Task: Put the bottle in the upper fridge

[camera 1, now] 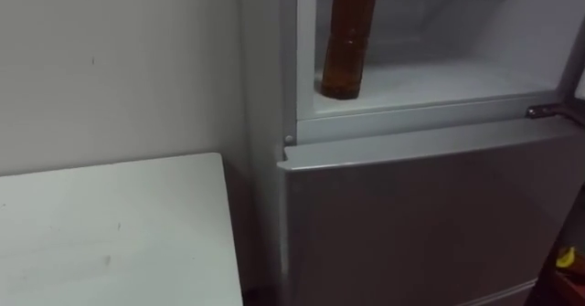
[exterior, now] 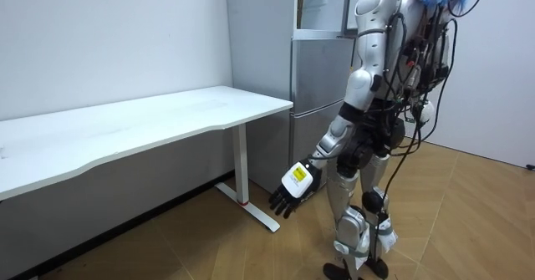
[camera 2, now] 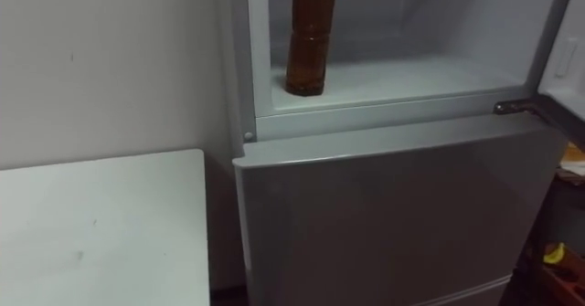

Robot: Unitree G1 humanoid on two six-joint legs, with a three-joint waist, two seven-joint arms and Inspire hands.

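Standing upright, the bottle sits inside the open upper fridge.

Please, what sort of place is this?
Probably a plain room, perhaps a kitchen corner: a silver fridge with a brown bottle standing in its open upper compartment, a white table beside it, and a wooden floor.

Open and wide across the upper fridge shelf, middle through to the right edge. Blocked at the front-left corner by the upright bottle, just beside the left wall. Narrowed at the front-right corner by a dark hinge. Closed off below by the lower door; flanked on the left by the table.
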